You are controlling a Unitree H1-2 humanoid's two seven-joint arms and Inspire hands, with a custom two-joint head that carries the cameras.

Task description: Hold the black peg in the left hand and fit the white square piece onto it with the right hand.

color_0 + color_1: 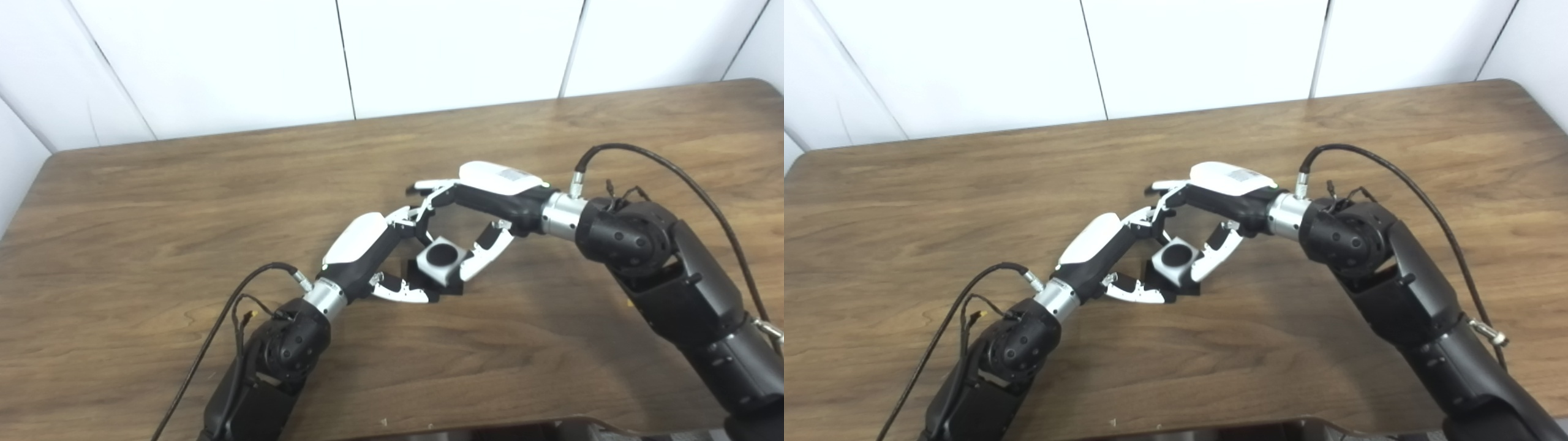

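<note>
I am seeing both hands meeting over the middle of the brown wooden table (184, 202). The left hand (367, 254) is grasping the black plastic peg (438, 254) at its flat base (mostly hidden). The white square plastic piece (440, 262) is sitting on this peg, and the right hand (484, 205) is open beside it.

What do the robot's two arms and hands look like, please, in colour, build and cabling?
Both arms are black, bulky, with round joint housings and a silver metal wrist collar. Left hand and right hand have glossy white backs, black palms and white-and-black fingers. A black cable loops from each wrist along the forearm.
</note>
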